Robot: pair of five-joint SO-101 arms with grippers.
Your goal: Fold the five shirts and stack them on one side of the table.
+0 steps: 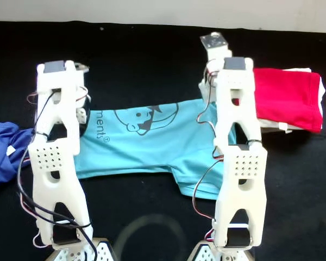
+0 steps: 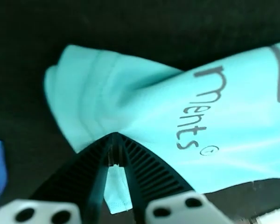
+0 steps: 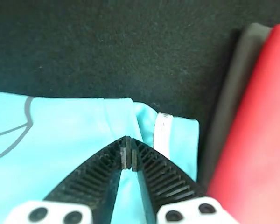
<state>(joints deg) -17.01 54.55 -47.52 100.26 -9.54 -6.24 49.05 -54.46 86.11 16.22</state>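
We are mid-fold on the turquoise shirt (image 1: 146, 141), spread flat across the middle of the table (image 1: 293, 190). The left gripper (image 2: 115, 151) is pinched tight on its 9 o'clock end, and the right gripper (image 3: 128, 158) is pinched on its 3 o'clock end, just beside the folded red shirt (image 1: 288, 98) at 2 o'clock. Next, we judge, both ends should lift and carry over together, cloth taut. A crumpled blue shirt (image 1: 2, 149) waits at 9 o'clock.

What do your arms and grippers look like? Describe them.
The left arm and right arm are white plastic with perforated panels, trailed by black, red and white cables. The left gripper and right gripper have black ribbed triangular fingers on white mounts.
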